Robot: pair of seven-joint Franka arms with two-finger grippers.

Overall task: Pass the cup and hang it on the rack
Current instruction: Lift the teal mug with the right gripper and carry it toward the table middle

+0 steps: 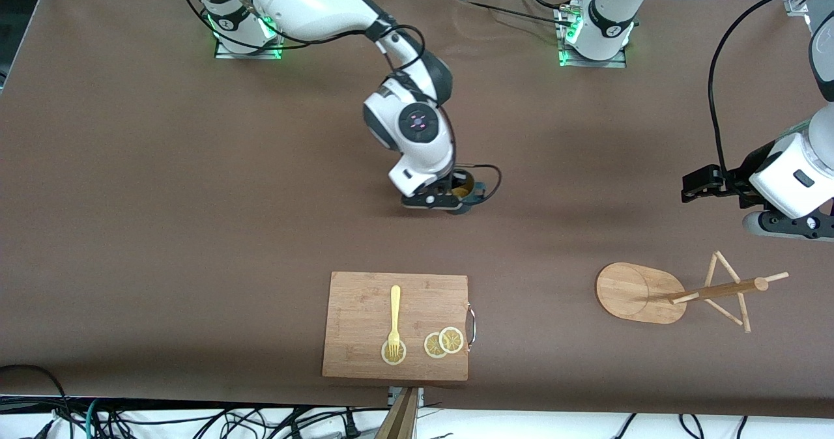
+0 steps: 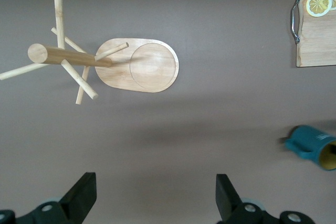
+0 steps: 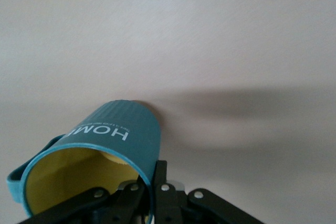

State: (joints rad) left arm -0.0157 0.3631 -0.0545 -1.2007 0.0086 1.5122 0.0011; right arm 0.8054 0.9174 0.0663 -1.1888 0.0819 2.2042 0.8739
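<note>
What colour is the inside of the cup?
Yellowish-tan inside the teal cup, seen best in the right wrist view.

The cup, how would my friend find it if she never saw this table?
Start at the big brown table and find the right gripper near its middle. The cup sits in that gripper's fingers, its wall pinched. It is the only teal thing, yellowish inside, with a side handle.

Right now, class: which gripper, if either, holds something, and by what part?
The right gripper holds the teal mug by its rim, fingers pinching the wall. The left gripper, open, holds nothing.
</note>
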